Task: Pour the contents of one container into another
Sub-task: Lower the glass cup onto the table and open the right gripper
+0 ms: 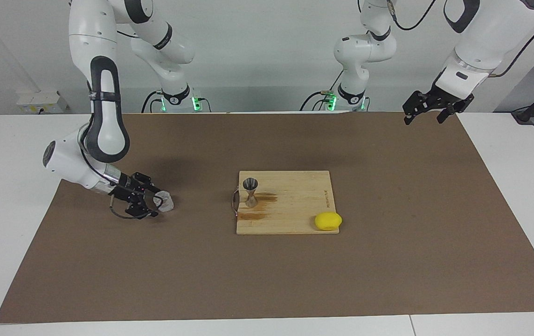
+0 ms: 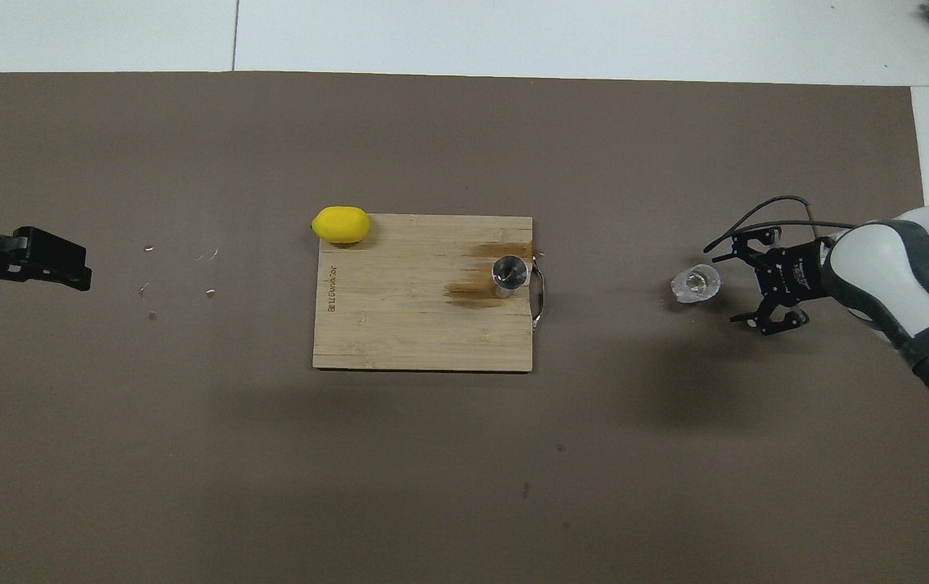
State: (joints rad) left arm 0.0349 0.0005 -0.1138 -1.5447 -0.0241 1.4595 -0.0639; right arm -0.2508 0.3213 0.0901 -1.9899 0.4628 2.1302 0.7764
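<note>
Right gripper (image 1: pixel 152 204) low, fingers spread; left gripper (image 1: pixel 427 112) raised, waiting.

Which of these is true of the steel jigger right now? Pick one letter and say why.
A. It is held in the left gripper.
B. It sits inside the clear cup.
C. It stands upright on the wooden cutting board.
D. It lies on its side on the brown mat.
C: the jigger stands upright on the cutting board, near the board's edge toward the right arm's end of the table, apart from the clear cup and from both grippers.
</note>
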